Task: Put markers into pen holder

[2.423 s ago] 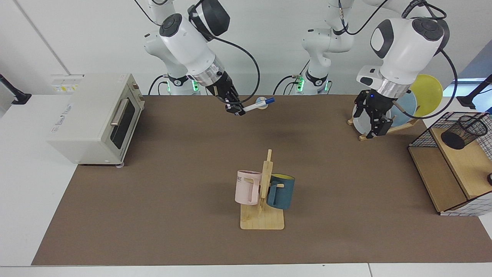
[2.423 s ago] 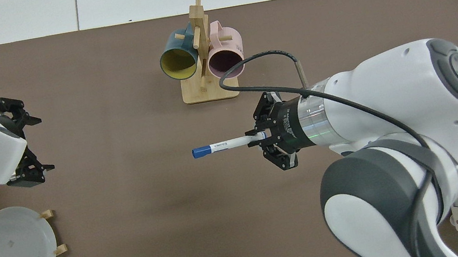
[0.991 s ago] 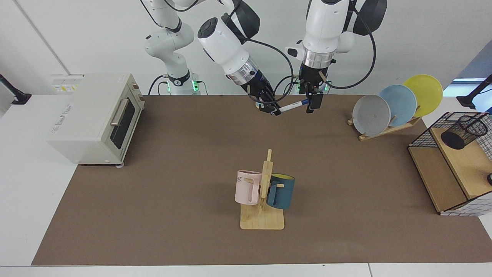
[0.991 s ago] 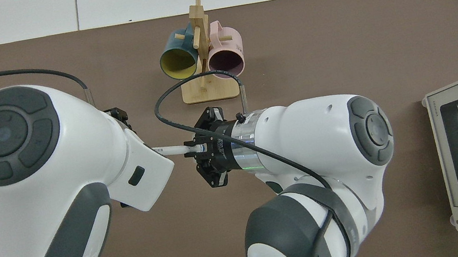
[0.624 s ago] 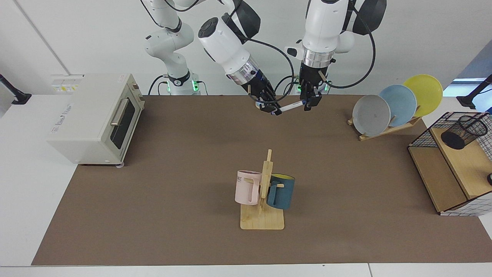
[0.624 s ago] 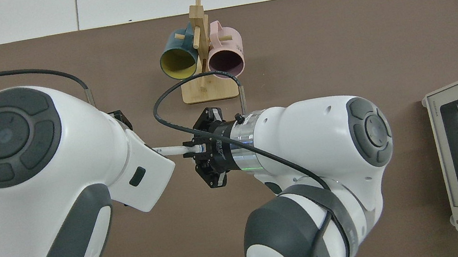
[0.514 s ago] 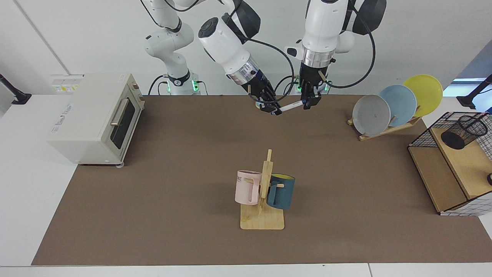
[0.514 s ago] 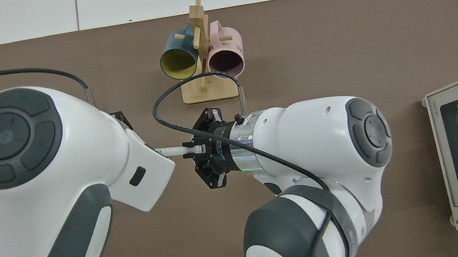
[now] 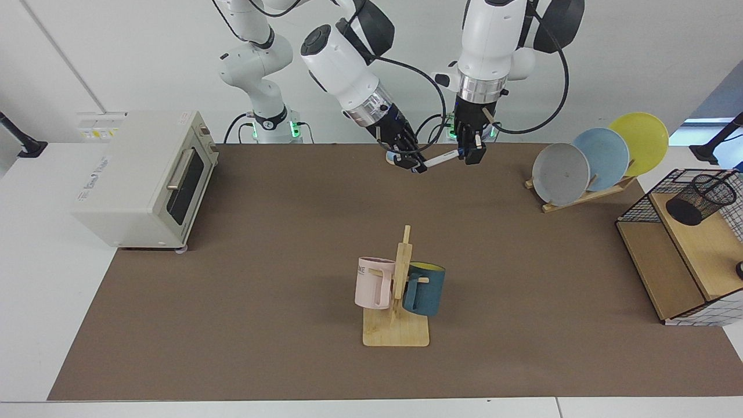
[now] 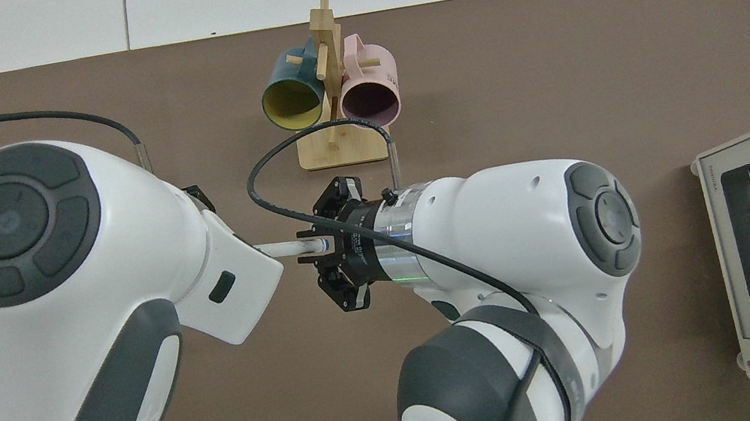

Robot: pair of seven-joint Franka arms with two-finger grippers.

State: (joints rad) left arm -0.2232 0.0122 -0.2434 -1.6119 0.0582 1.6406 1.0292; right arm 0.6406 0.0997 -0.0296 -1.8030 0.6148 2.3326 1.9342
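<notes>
Toaster oven (image 9: 142,180), mug rack (image 9: 396,316), plate rack (image 9: 586,194)

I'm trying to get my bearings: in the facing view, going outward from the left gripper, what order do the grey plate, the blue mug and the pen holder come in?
From the left gripper:
1. Grey plate, on the rack beside it.
2. Blue mug, on the front mug stand.
3. Pen holder, on the far shelf.
</notes>
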